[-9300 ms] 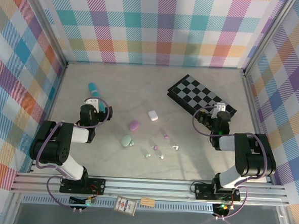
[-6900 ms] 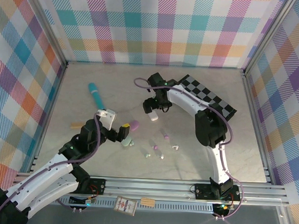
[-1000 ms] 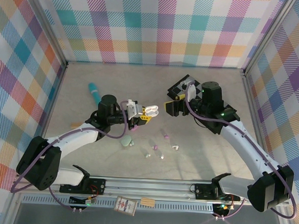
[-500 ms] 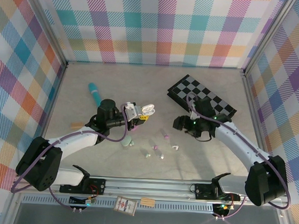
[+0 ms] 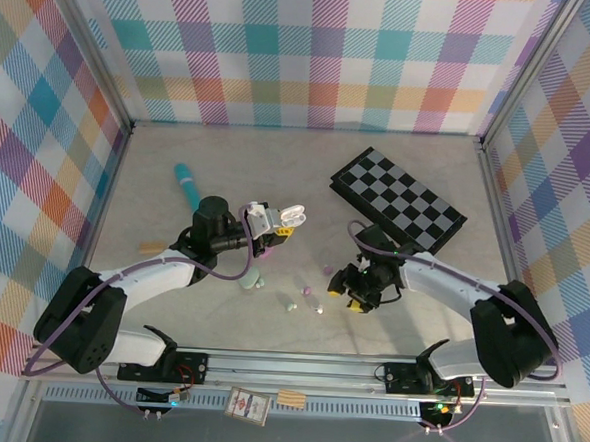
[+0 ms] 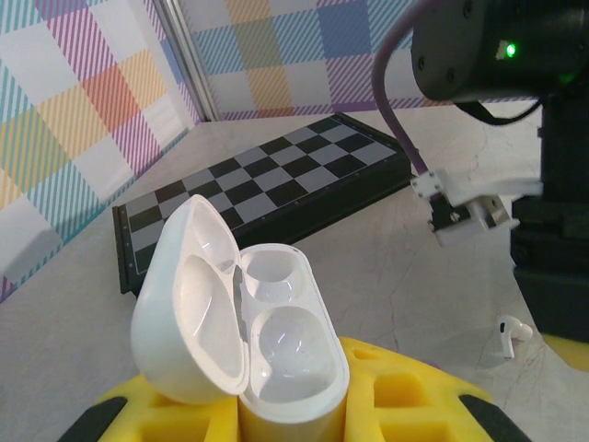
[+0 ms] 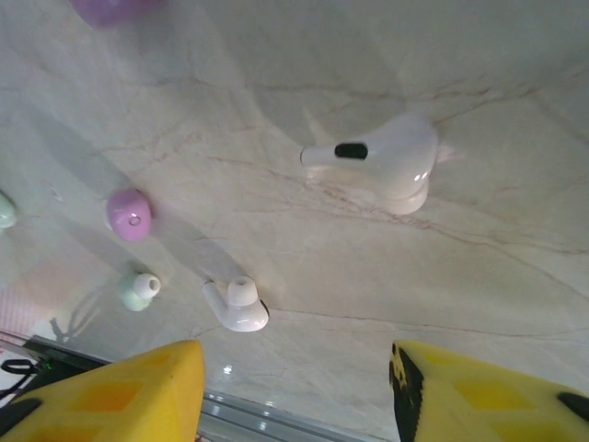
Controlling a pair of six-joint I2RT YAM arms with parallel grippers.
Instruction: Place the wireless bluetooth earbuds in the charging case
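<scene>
1. Under the right pincer (image 7: pixel 294 391) the loose earbuds now lie. That arm has come down from beside the chessboard (image 5: pixel 397 195) to hang low over the counter (image 7: pixel 515 276). Its fingers are narrower than a second ago but stand apart on nothing.
2. Just ahead of the gap sits a small white earbud (image 7: pixel 237 308), with a larger white earbud (image 7: pixel 386 166) farther ahead. Off to one side lie a lilac bud (image 7: pixel 131 214) and a mint bud (image 7: pixel 138 290).
3. Meanwhile the left pincer (image 6: pixel 294 410) stays clamped on the white charging case (image 6: pixel 248 341), lid open, both wells empty.
4. I judge a white bud gets picked next; nothing is inserted yet.
5. I read no brand on the case or buds. A card (image 5: pixel 247 403) at the near rail carries print too small to read.
</scene>
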